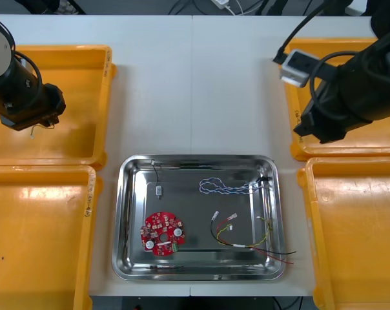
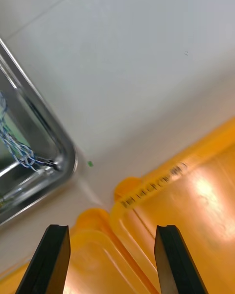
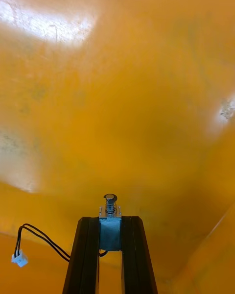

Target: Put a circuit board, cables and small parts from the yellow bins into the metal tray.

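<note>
Okay, so your left gripper (image 3: 110, 220) is clamped on a small metal part (image 3: 110, 232) inside the far left yellow bin (image 1: 85, 64), with the part's thin black lead (image 3: 46, 239) and white plug trailing off to one side. I'd lift straight up first so the lead clears the bin wall. Then swing over to the metal tray (image 1: 125, 194) and let go over a bare patch, away from the circuit board (image 1: 162, 233) and the blue and white cable (image 1: 227, 186). Your right gripper (image 2: 112, 228) is spread apart and empty over the right-hand bins' rims, near the tray's corner, so just let it move clear.
</note>
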{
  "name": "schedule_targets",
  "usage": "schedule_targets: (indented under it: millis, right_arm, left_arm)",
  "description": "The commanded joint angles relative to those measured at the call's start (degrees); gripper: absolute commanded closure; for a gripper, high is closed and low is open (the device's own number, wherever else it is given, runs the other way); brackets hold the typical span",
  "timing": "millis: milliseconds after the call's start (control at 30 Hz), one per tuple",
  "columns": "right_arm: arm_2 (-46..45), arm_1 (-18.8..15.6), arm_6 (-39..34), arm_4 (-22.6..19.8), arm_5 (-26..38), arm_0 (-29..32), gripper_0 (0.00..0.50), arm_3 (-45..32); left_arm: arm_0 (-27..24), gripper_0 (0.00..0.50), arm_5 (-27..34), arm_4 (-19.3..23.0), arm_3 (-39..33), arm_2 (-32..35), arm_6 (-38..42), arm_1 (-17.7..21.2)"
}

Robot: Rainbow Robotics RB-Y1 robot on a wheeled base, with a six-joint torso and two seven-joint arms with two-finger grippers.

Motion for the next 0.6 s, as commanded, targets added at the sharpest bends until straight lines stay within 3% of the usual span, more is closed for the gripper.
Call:
schedule_targets:
  millis: [33,367,600]
  right_arm:
    - [-4.4,-5.7,-7.4,-0.9,0.2,-2.4,0.000,0.3]
    - [-10.3,-9.0,-19.6,0.9,0.2,-1.2,0.000,5.1]
    - [-13.0,-11.7,-20.8,4.6,0.2,1.7,0.000,7.3]
  left_arm:
    - [0.0,0.500,3.7,-1.8,-5.4,3.4,-2.4,3.1]
    - [-0.8,0.500,11.7,-2.9,-14.8,3.9,-1.9,3.4]
    - [-1.0,0.500,16.3,-0.4,-20.9,3.7,-0.2,2.9]
